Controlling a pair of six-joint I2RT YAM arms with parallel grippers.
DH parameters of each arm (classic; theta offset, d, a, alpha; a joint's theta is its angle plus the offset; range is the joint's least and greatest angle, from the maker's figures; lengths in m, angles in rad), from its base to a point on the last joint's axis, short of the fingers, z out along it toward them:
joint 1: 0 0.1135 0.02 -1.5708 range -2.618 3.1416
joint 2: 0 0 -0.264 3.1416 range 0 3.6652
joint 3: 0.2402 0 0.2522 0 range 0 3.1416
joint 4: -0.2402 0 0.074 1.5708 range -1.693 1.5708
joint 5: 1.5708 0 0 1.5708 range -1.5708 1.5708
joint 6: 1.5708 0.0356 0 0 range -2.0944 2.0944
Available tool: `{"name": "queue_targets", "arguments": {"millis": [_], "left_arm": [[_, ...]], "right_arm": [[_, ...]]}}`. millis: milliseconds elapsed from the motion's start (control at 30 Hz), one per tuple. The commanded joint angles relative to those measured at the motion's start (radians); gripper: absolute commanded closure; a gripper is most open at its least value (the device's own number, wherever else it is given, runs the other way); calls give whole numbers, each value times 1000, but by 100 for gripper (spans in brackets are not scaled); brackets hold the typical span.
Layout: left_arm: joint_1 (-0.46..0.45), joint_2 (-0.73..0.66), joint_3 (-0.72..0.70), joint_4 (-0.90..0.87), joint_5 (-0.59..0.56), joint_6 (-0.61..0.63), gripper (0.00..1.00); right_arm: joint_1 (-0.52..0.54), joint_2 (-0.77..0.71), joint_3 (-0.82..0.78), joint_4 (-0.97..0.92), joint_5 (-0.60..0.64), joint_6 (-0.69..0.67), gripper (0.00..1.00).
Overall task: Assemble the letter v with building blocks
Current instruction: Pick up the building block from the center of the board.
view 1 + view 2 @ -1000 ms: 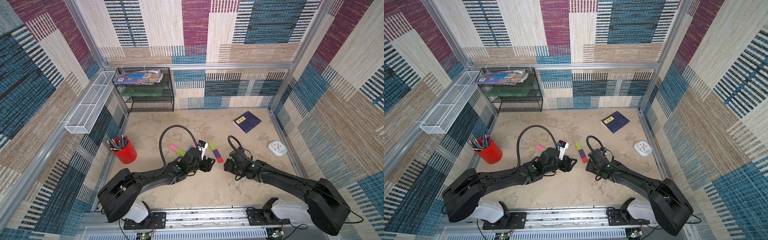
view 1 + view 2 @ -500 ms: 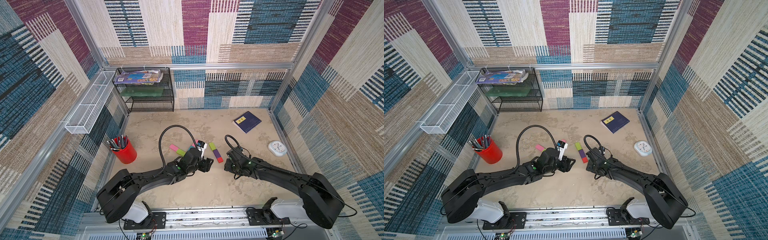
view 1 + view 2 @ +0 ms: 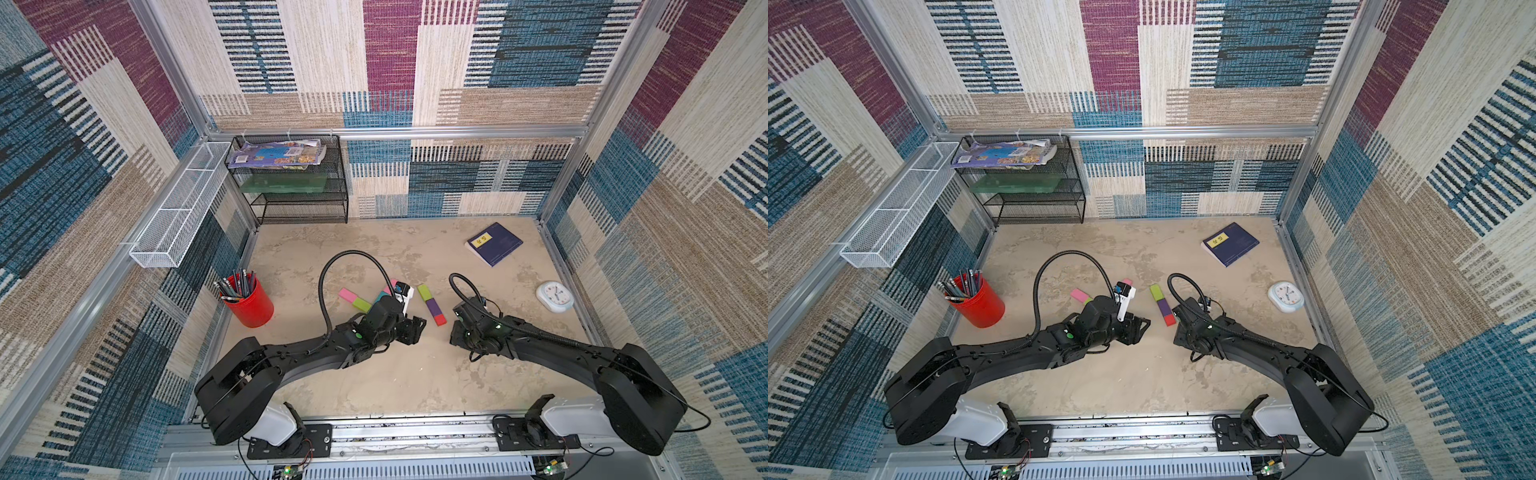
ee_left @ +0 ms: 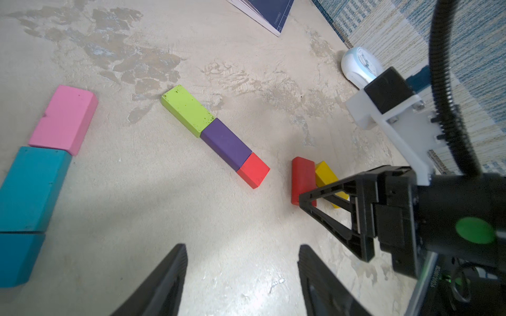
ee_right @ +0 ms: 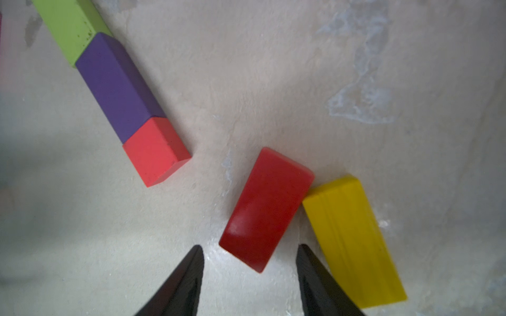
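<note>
Nearest to the base, the sand-coloured table (image 3: 395, 386) is bare. Over it the left gripper (image 4: 241, 249) is held up, its jaws wide apart with nothing between them. The right gripper (image 5: 249, 247) is also parted, wider than a block. The near end of a dark red block (image 5: 267, 208) lies just in front of its tips, but I cannot tell if a finger touches it. A yellow block (image 5: 353, 240) touches the dark red one at a corner. In both top views the right gripper hides these two blocks.

Just beyond, one arm of the letter v (image 3: 432, 306) lies flat: a lime green block (image 4: 187, 113), a purple block (image 4: 226, 143) and a light red square block (image 4: 253, 170), joined end to end. The other arm is a pink block (image 4: 64, 119) and two teal blocks (image 4: 32, 188) in a row. The left arm (image 3: 316, 353) covers most of this row from above. The two rows lean toward each other, but their near ends are well apart. To the left, another pink block (image 3: 347, 295) touches a second lime green block (image 3: 362, 305).

Farther out stand a red pencil cup (image 3: 249, 307) on the left and a white clock (image 3: 555, 296) on the right, then a dark blue book (image 3: 494, 243). At the back wall is a black wire shelf (image 3: 299, 208).
</note>
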Motion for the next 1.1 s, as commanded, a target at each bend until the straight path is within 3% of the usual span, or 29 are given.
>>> {"name": "queue_targets", "arguments": {"millis": [0, 267, 400, 500, 700, 1067], "left_arm": [[-1, 0, 5, -14, -8, 17, 33], [0, 21, 11, -17, -4, 11, 33], [0, 31, 15, -18, -2, 9, 33], [0, 39, 16, -17, -2, 8, 33], [0, 61, 30, -26, 2, 9, 34], [0, 82, 39, -18, 21, 9, 34]], "right_arm": [[-14, 15, -5, 32, 9, -11, 42], [-51, 47, -27, 75, -14, -41, 42], [-63, 48, -36, 82, -15, -45, 49], [-70, 37, -46, 90, -20, -45, 60], [-79, 36, -33, 92, -24, -58, 74], [-106, 7, 33, 56, 12, -96, 77]]}}
